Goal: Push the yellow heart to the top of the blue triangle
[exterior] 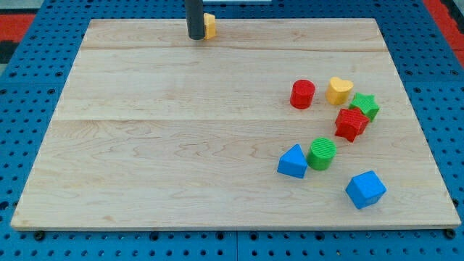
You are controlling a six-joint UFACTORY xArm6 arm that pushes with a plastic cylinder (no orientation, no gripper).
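The yellow heart [338, 90] lies at the view's right, between the red cylinder [303, 94] and the green star [365, 106]. The blue triangle [293, 162] lies lower down, touching the green cylinder [322, 154] on its right. My tip [196, 36] rests near the board's top edge, left of centre, far from both. A small yellow block [210, 26] sits right beside the rod on its right; its shape is partly hidden.
A red star-like block [351, 123] touches the green star, just below the yellow heart. A blue cube-like block [365, 189] sits at the lower right. The wooden board [181, 145] lies on a blue pegboard [22, 87].
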